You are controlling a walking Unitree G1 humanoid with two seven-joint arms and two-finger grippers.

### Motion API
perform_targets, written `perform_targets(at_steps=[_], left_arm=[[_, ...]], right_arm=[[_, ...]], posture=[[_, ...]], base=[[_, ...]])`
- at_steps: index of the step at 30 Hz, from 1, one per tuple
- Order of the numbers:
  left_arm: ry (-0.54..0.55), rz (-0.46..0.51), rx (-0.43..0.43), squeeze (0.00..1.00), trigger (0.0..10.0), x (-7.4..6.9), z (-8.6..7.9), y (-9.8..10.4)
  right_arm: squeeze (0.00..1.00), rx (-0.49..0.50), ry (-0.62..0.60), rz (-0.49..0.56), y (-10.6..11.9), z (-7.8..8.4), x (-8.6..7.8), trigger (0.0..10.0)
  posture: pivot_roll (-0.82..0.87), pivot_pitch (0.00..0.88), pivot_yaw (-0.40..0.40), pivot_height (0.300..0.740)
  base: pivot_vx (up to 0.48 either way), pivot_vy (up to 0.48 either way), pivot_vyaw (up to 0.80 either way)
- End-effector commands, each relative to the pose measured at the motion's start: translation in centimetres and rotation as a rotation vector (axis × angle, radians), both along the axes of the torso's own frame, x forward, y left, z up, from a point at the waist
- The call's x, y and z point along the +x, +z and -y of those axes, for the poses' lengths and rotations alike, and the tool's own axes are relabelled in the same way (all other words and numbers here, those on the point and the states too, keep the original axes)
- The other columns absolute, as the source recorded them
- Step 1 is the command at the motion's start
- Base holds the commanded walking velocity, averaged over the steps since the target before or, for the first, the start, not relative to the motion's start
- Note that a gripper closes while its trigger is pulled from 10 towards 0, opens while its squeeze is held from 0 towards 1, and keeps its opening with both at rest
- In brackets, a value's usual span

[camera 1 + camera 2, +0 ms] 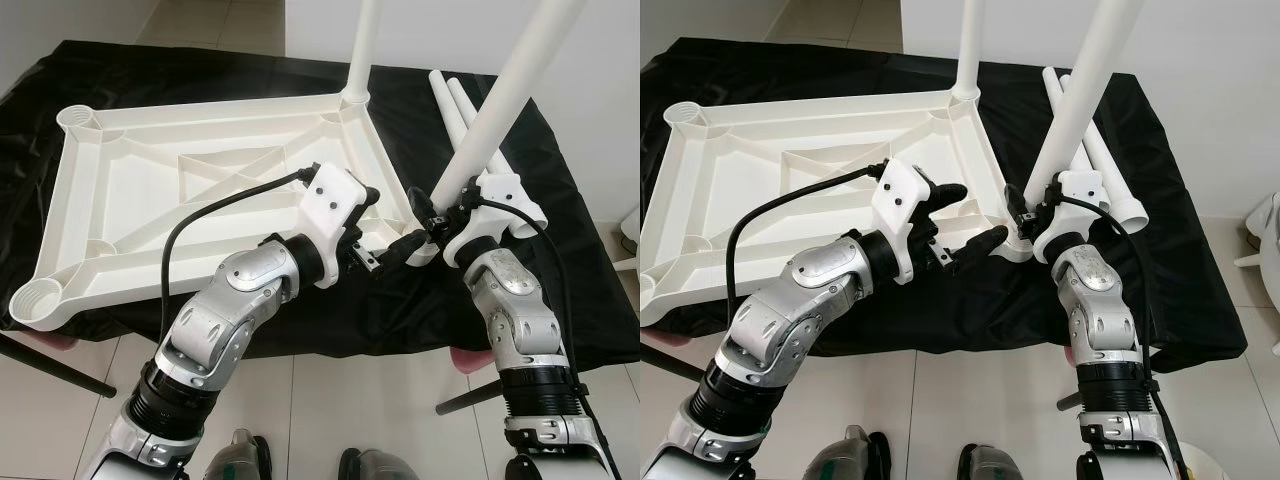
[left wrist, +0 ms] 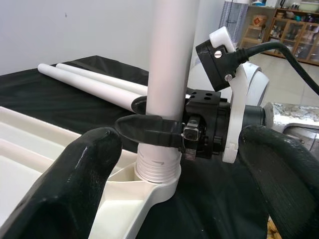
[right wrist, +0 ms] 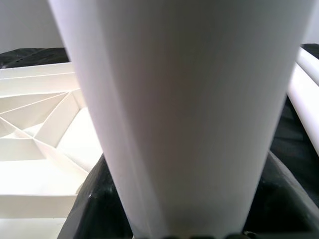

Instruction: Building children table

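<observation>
The white tabletop [image 1: 150,190] lies upside down on a black cloth. One white leg [image 1: 362,45] stands upright in its far right corner socket. My right gripper [image 1: 438,218] is shut on a second leg [image 1: 500,100], which leans to the right. The threaded end of that leg [image 2: 158,169] sits in the near right corner socket. The right gripper's black finger [image 2: 147,130] wraps around this leg just above the thread. My left gripper [image 1: 382,225] is open beside that corner, its fingers [image 2: 75,189] on either side of the socket and touching nothing.
Two loose white legs [image 1: 1115,185] lie on the cloth behind my right arm. Empty sockets are at the far left corner [image 1: 80,120] and near left corner [image 1: 38,298]. The cloth's front edge [image 1: 400,340] hangs close to my body. A dark bar [image 1: 60,365] juts out low left.
</observation>
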State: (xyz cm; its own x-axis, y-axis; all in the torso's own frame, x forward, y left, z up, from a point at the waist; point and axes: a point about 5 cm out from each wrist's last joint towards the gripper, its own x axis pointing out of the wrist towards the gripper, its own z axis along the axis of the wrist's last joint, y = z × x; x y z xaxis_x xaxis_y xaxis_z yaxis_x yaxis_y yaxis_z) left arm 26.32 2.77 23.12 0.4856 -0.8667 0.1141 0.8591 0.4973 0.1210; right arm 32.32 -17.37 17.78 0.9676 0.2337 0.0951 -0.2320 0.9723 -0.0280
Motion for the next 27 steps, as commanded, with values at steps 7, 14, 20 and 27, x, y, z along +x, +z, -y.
perform_targets(at_steps=[7,14,20,27], left_arm=[[-0.001,0.011,-0.006,0.0,10.0,-0.3,-0.1,0.3],[-0.006,0.014,-0.007,0.0,10.0,-0.2,0.0,0.4],[-0.007,0.017,-0.01,0.0,10.0,-0.2,0.0,0.4],[-0.006,0.019,-0.015,0.0,10.0,-0.1,0.2,0.5]], right_arm=[[0.0,0.045,-0.204,-0.179,-4.7,0.5,-1.2,10.0],[0.0,0.115,-0.435,-0.118,-4.3,0.4,-1.3,10.0],[0.0,0.138,-0.49,-0.082,-3.6,-0.7,-1.1,10.0],[0.0,0.169,-0.533,-0.072,-2.9,-2.0,-0.6,10.0]], posture=[[0.03,0.147,0.005,0.74],[0.03,0.138,0.007,0.74],[0.03,0.134,0.008,0.74],[0.03,0.129,0.006,0.74]], base=[[0.0,0.0,0.0],[0.0,0.0,0.0],[0.0,0.0,0.0],[0.0,0.0,0.0]])
